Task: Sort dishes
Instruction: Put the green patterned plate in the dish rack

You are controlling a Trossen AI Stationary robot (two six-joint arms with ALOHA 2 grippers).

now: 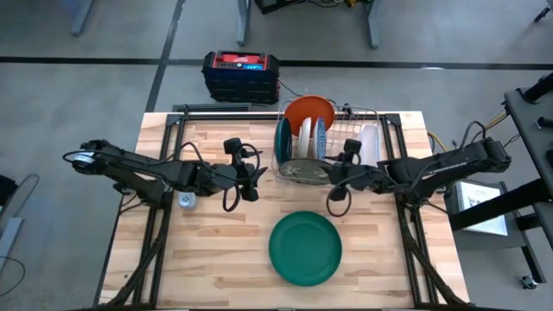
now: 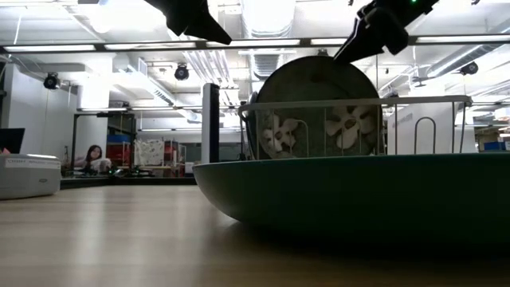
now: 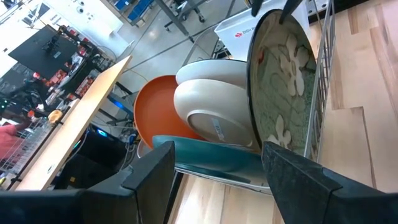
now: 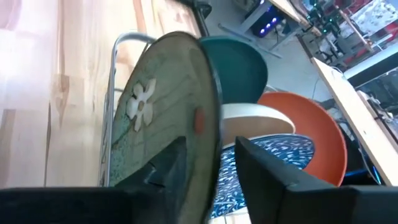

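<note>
Room: an open workshop with ceiling lights and desks beyond; a person sits far off at the back in the low view.
Worktop: pale wooden boards (image 1: 216, 250) on a grey floor, with a red and black box (image 1: 241, 72) on the floor behind the far edge.
Rack: a wire rack (image 1: 359, 121) stands at the far middle of the worktop, holding dishes on edge.
Dishes in rack: an orange plate (image 1: 309, 113) at the back, a white bowl (image 3: 208, 109), a blue patterned plate (image 4: 280, 163), a dark green plate (image 3: 205, 155), and at the front an olive plate with pale flowers (image 4: 165, 118).
Dish not in the rack: a dark green plate (image 1: 305, 248) lies flat near the front of the worktop, well apart from the rack.
Right hand: the right hand (image 4: 214, 163) is at the rack's front, its two fingers straddling the rim of the olive plate, one on each face; they look close to the plate, but I cannot tell whether they have pinched it.
Left hand: the left hand (image 1: 257, 177) hovers just beside the rack's left end, fingers spread wide and holding nothing.
Step in hand: probably letting go of the olive plate, just set in the rack.
Doing it well: open the fingers enough to free the rim, keep the plate from tipping or knocking the neighbouring blue plate, then back the hand away.
</note>
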